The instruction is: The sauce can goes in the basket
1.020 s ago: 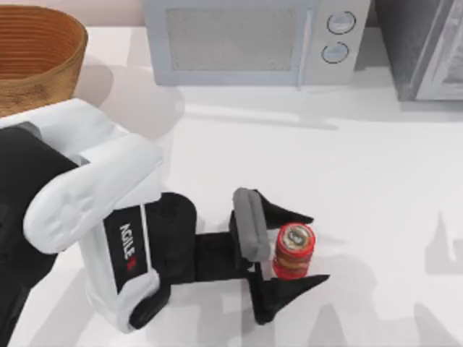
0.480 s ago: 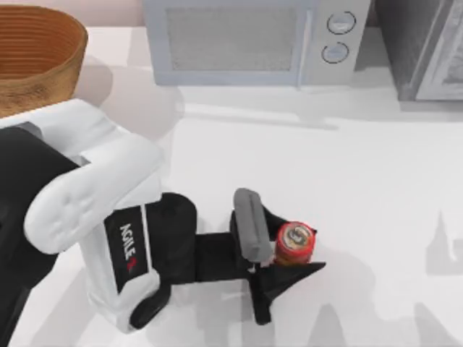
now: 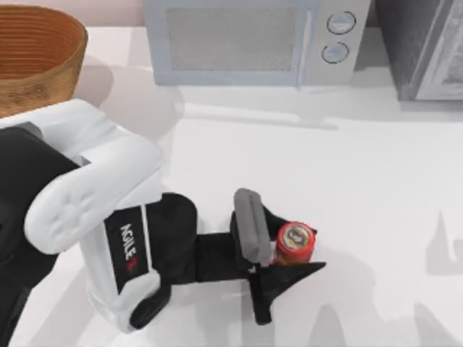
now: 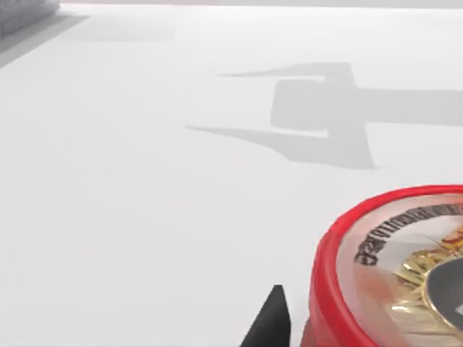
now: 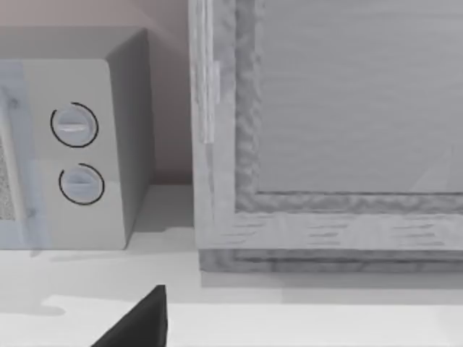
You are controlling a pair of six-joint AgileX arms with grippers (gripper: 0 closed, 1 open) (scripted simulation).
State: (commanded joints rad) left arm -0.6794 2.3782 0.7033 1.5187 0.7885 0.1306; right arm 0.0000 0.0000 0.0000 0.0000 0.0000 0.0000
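The left tool (image 3: 295,254) is pinching the sauce can (image 3: 294,245) by its round sides on the table (image 3: 376,181), far from the basket (image 3: 36,58); it looks small, hard, light and maybe slippery.
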